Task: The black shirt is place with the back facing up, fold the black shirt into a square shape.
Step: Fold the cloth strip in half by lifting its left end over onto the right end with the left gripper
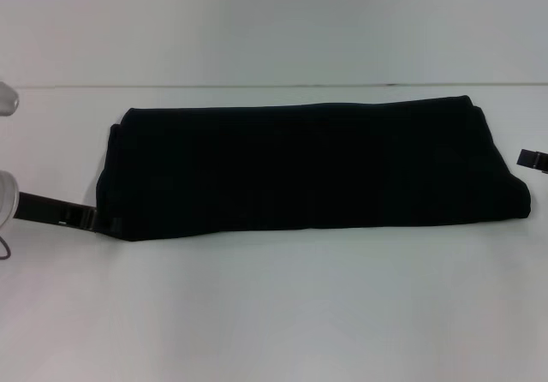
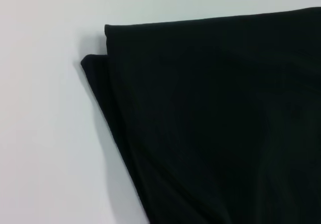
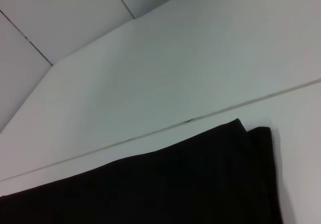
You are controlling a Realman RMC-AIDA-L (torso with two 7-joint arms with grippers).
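The black shirt [image 1: 308,166] lies on the white table as a long folded band running left to right, with layered edges at both ends. My left gripper [image 1: 101,222] reaches in low from the left and meets the shirt's near left corner. At the far right edge of the head view, my right gripper [image 1: 532,159] sits just off the shirt's right end, apart from it. The left wrist view shows the shirt's [image 2: 215,123] stacked left corner. In the right wrist view the shirt's [image 3: 165,184] far right corner lies near a seam in the table.
The white table [image 1: 274,313] stretches wide in front of the shirt. A seam runs just behind the shirt, with more white table beyond. Part of the left arm's silver wrist [image 1: 7,195] shows at the left border.
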